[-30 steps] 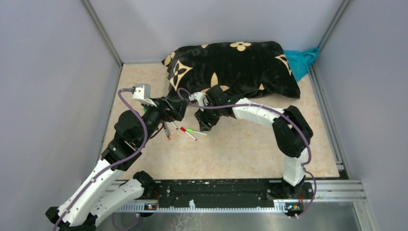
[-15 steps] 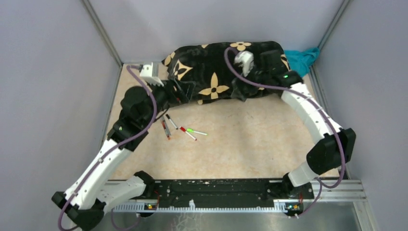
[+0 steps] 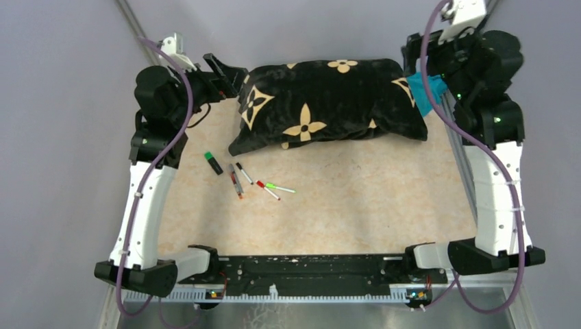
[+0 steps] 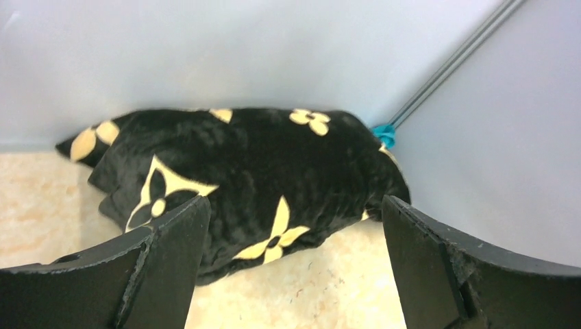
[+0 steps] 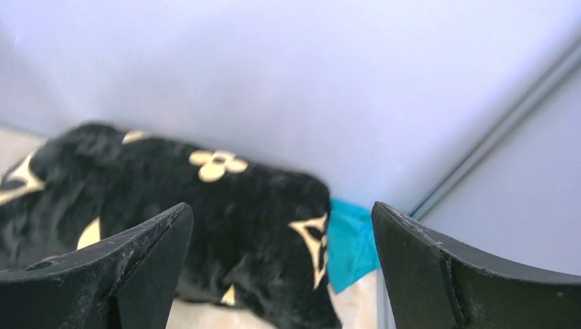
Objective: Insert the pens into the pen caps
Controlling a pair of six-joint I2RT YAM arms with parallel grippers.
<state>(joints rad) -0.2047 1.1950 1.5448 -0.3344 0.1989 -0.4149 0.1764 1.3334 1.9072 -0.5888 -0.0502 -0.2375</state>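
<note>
Take the black flowered cushion [image 3: 329,96] as your landmark. Your left gripper [image 4: 294,226] hangs high just off the cushion's left end. Its two fingers [image 4: 171,253] stand wide apart, and the cushion shows in the gap between them. Your right gripper [image 5: 281,247] is up by the cushion's right end, above the teal cloth [image 3: 426,92] that pokes out from behind that end. Its jaws are spread wide too, framing the cushion and the cloth.

The pens lie loose on the table [image 3: 356,205], on the near side of the cushion below its left front corner, well apart from both grippers. Farthest left of that corner is the stubby black marker with a green end [image 3: 214,162]. Beside it, going right, lie a dark pen [image 3: 236,185] and a white-and-black pen [image 3: 244,173], close together. Then come a white pen with a red end [image 3: 268,190] and a white pen with a green end [image 3: 280,187], which meet at their coloured ends. You cannot tell at this size whether those coloured ends are caps pushed on or only lying against the barrels.
</note>
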